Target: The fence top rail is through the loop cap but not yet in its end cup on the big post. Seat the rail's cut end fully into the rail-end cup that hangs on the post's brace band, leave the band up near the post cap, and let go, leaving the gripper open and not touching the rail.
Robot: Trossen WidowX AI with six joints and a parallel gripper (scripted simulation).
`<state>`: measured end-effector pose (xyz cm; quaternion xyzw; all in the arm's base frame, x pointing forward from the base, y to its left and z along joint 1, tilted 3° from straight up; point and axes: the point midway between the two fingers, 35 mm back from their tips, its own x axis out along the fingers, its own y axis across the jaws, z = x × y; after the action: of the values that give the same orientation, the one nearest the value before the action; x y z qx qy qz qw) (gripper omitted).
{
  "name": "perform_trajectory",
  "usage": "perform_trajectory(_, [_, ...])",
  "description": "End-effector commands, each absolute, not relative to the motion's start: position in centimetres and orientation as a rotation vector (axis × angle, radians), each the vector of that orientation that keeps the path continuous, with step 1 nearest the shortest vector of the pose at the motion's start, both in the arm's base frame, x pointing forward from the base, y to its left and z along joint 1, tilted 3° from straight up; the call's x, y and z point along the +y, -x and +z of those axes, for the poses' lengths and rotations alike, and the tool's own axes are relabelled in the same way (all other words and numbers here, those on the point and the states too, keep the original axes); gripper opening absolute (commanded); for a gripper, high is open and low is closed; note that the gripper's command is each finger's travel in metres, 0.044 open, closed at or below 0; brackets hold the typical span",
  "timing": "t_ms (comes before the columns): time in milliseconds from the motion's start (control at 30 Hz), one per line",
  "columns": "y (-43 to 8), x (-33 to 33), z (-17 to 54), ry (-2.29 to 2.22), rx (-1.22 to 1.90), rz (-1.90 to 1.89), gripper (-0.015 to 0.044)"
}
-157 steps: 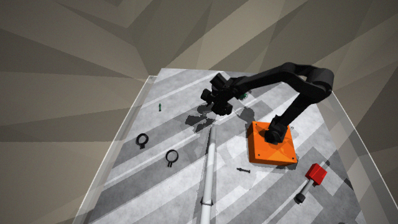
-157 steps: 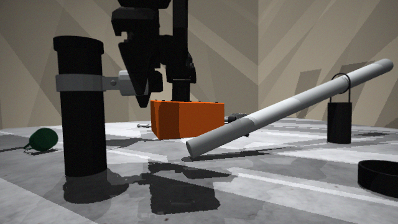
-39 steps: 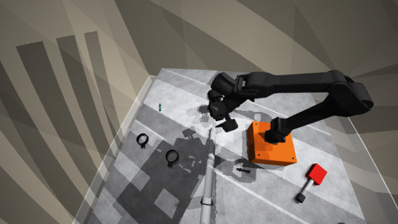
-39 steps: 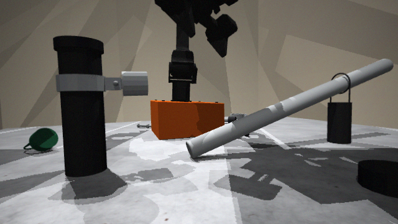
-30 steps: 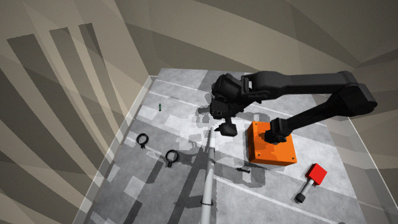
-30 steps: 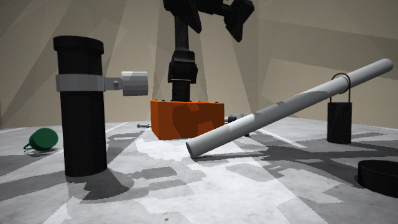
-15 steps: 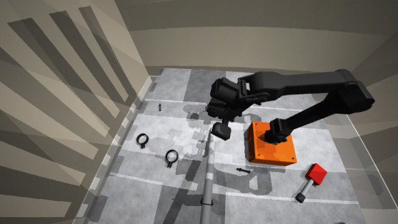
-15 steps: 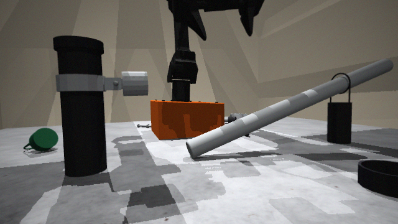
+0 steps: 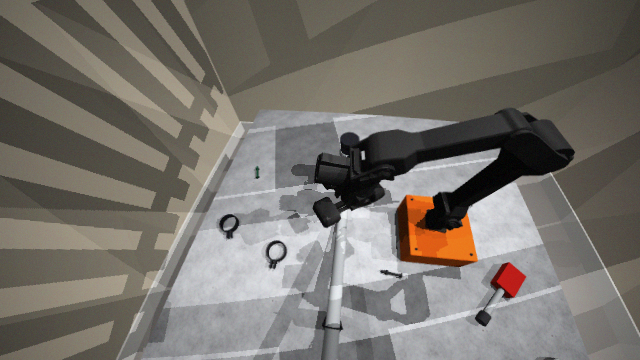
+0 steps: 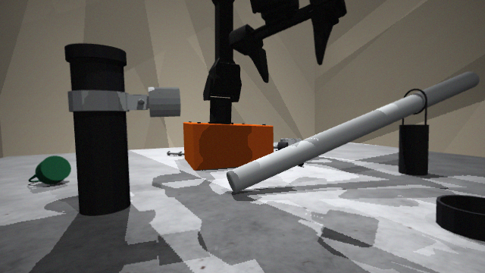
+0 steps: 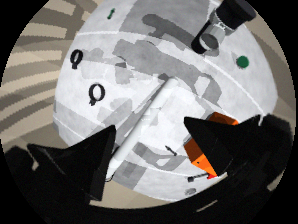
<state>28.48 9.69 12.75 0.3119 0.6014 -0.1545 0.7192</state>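
Rail (image 10: 341, 134): slanted, cut end down on the worktop (image 10: 242, 227) near its middle, well apart from the rail-end cup (image 10: 164, 101); upper part threaded through the loop cap (image 10: 414, 101) toward the near edge in the top view. Cup hanging off the brace band (image 10: 96, 101), high on the big post (image 10: 100, 152) just under its cap. Gripper (image 10: 289, 57) spread wide, holding nothing, raised above the rail's low end.

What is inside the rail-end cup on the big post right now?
Not the rail: its cut end rests on the table, apart from the rail-end cup. The cup's mouth faces away from the exterior camera, so its interior is hidden.
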Motion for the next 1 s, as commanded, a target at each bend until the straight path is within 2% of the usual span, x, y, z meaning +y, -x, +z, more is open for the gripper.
perform_trajectory(0, [-28.4, 12.3, 8.6, -1.116, 1.325, -1.005, 0.044])
perform_trajectory(600, [-28.4, 12.3, 8.6, -1.116, 1.325, -1.005, 0.044])
perform_trajectory(767, [-28.5, 12.5, 5.4, -1.116, 1.325, -1.006, 0.044])
perform_trajectory(967, [-28.5, 12.5, 5.0, -1.116, 1.325, -1.006, 0.044])
